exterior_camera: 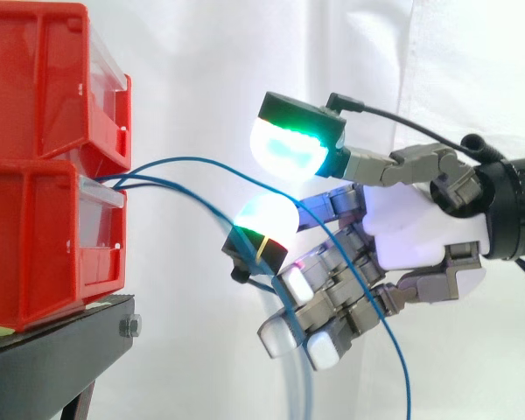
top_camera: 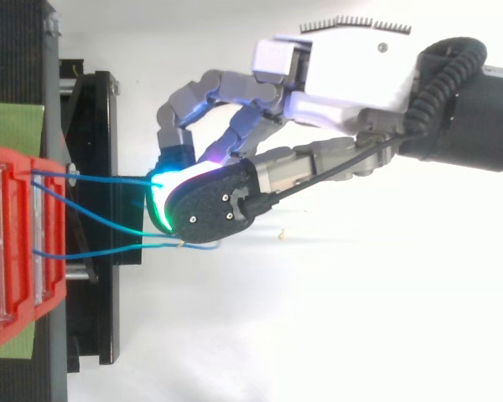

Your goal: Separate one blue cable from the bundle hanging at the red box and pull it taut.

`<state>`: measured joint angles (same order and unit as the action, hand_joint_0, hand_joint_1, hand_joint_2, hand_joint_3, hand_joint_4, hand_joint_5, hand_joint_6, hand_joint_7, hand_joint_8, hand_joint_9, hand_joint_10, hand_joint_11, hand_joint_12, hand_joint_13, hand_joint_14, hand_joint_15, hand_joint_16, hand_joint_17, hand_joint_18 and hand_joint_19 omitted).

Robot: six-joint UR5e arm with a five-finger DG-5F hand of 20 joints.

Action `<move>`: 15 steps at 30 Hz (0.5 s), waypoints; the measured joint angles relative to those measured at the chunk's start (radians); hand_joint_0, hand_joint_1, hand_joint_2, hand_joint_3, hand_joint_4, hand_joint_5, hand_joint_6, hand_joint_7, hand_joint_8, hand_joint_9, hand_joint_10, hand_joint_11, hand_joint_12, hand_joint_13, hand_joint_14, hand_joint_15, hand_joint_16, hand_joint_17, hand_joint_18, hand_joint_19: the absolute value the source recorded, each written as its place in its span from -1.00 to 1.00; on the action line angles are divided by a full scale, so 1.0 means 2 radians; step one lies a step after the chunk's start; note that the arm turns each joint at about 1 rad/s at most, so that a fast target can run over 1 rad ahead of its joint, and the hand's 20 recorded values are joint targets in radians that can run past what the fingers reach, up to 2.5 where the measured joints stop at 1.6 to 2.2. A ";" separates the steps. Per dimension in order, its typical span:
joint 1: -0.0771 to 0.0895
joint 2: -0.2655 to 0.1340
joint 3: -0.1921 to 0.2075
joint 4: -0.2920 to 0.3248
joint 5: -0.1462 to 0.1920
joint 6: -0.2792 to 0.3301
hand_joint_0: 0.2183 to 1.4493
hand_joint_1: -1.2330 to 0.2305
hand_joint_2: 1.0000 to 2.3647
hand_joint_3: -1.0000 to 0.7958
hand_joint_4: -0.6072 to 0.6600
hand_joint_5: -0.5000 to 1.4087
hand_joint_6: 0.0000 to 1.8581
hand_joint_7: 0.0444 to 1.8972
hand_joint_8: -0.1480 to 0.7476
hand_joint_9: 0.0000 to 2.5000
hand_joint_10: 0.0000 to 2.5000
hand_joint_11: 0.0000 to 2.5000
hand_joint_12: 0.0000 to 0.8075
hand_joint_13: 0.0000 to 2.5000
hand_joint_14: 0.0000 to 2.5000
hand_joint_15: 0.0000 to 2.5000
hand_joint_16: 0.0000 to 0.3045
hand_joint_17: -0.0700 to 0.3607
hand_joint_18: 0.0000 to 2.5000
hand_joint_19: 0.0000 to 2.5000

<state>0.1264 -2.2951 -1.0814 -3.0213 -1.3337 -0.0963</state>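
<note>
On the left of the side view, two red bins (exterior_camera: 35, 245) stacked on a black stand (exterior_camera: 61, 350), with a white curtain (exterior_camera: 201, 52) behind. From the gap between the bins, a bundle of blue cables (exterior_camera: 127, 178) leading right. One blue cable (exterior_camera: 192, 160) arching up and into the robot hand (exterior_camera: 411, 227), then hanging down past its palm. The other cables (exterior_camera: 195, 201) sloping down across the front of the robot hand and dropping below it. Robot hand extended in from the right, level with the bins and apart from them. Grip on the blue cable: not possible to tell.

From above, red bins (top_camera: 17, 251) at the left edge on the black stand (top_camera: 101, 126). Robot hand (top_camera: 352, 75) entering from the right, its front near the stand's edge. Blue cable (top_camera: 101, 177) nearly straight from bins to robot hand; other cables (top_camera: 109, 249) slacker, just beside it.
</note>
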 measured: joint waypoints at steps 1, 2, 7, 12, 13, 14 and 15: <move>0.000 0.003 0.000 -0.004 0.005 -0.005 -0.42 -0.06 -1.00 -0.44 0.24 -0.65 -0.11 0.20 0.22 -0.19 -0.98 -0.39 0.03 -0.34 -0.99 -0.63 -0.64 -0.10 -0.36 -0.54; 0.000 0.004 0.000 -0.005 0.008 -0.007 -0.40 -0.07 -1.00 -0.44 0.24 -0.65 -0.11 0.21 0.22 -0.19 -0.98 -0.39 0.03 -0.34 -0.99 -0.63 -0.64 -0.10 -0.36 -0.54; 0.000 0.009 0.004 -0.027 0.025 -0.012 -0.38 -0.17 -1.00 -0.43 0.25 -0.65 -0.10 0.24 0.21 -0.19 -0.98 -0.38 0.02 -0.34 -0.99 -0.62 -0.64 -0.10 -0.36 -0.54; 0.001 0.010 0.008 -0.034 0.028 -0.012 -0.37 -0.19 -1.00 -0.41 0.25 -0.65 -0.10 0.24 0.21 -0.19 -0.98 -0.37 0.02 -0.34 -0.98 -0.62 -0.64 -0.10 -0.36 -0.55; 0.002 0.010 0.009 -0.035 0.029 -0.012 -0.37 -0.19 -1.00 -0.41 0.25 -0.65 -0.10 0.24 0.21 -0.19 -0.98 -0.36 0.02 -0.33 -0.98 -0.62 -0.64 -0.10 -0.36 -0.54; 0.002 0.010 0.009 -0.035 0.029 -0.012 -0.37 -0.19 -0.99 -0.38 0.24 -0.65 -0.09 0.24 0.21 -0.19 -0.98 -0.36 0.02 -0.33 -0.99 -0.62 -0.64 -0.10 -0.35 -0.55; 0.003 0.010 0.009 -0.035 0.029 -0.012 -0.37 -0.19 -0.99 -0.36 0.24 -0.66 -0.09 0.25 0.20 -0.19 -0.98 -0.36 0.02 -0.33 -0.99 -0.62 -0.64 -0.10 -0.36 -0.54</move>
<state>0.1316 -2.2752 -1.0636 -3.0915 -1.2748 -0.1210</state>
